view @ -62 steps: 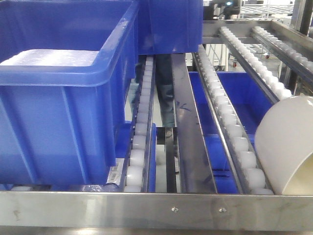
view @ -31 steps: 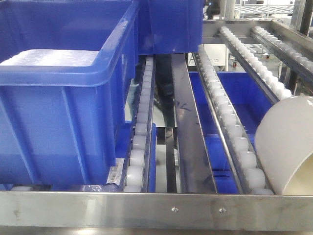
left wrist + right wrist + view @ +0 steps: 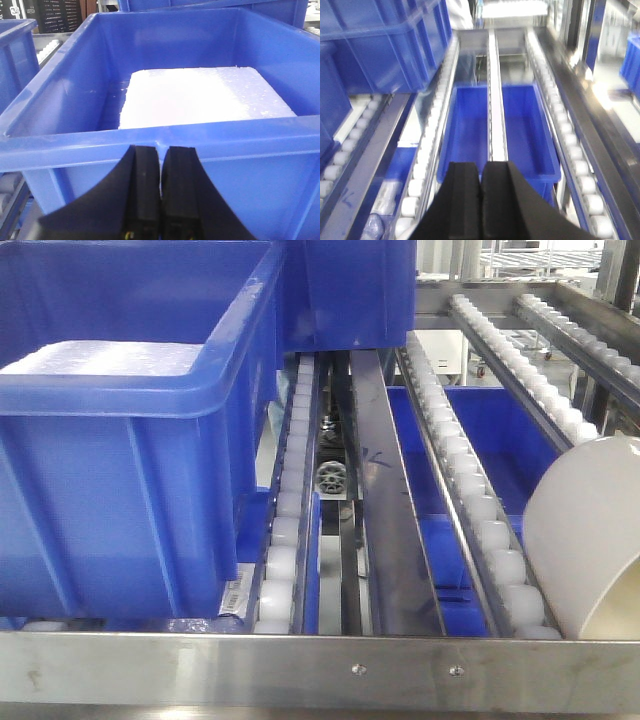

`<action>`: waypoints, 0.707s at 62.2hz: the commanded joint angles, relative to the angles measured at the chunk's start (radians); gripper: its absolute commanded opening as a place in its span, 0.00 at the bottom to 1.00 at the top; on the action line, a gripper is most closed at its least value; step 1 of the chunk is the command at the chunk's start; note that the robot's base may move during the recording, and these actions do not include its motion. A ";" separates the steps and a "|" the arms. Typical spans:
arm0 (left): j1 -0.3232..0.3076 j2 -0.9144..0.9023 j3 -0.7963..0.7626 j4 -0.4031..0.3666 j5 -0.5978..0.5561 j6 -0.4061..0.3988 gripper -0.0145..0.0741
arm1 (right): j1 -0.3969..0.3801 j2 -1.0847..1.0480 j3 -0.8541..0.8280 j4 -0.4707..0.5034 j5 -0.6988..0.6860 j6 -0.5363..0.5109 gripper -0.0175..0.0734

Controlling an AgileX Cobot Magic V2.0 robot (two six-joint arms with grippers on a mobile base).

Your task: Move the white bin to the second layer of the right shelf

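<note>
- Front view sits low behind the steel front bar point(image 3: 320, 670), facing along the rollers.
- Left wrist view looks close into a blue crate point(image 3: 165, 135), shared with front.
- Right wrist view gazes down the roller lanes point(image 3: 555, 110).

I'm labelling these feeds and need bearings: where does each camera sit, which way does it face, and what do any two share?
Front view: level with the front bar, looking up the roller lanes; white bin tipped on its side at right; no robot parts.
Left wrist: behind the shut left pincer, facing a blue crate holding white foam.
Right wrist: above the shut right pincer, looking down the rollers onto a lower crate.
Front and left wrist share the foam crate.
</note>
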 commanded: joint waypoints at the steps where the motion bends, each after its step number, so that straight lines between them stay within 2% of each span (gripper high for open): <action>1: -0.001 -0.014 0.037 -0.005 -0.085 -0.004 0.26 | -0.005 -0.078 0.043 -0.005 -0.105 -0.003 0.25; 10: -0.001 -0.014 0.037 -0.005 -0.085 -0.004 0.26 | -0.005 -0.238 0.185 -0.005 -0.127 -0.003 0.25; 23: -0.001 -0.014 0.037 -0.005 -0.085 -0.004 0.26 | -0.005 -0.402 0.298 -0.005 -0.128 -0.003 0.25; 44: -0.001 -0.014 0.037 -0.005 -0.085 -0.004 0.26 | -0.005 -0.417 0.348 -0.005 -0.188 -0.003 0.25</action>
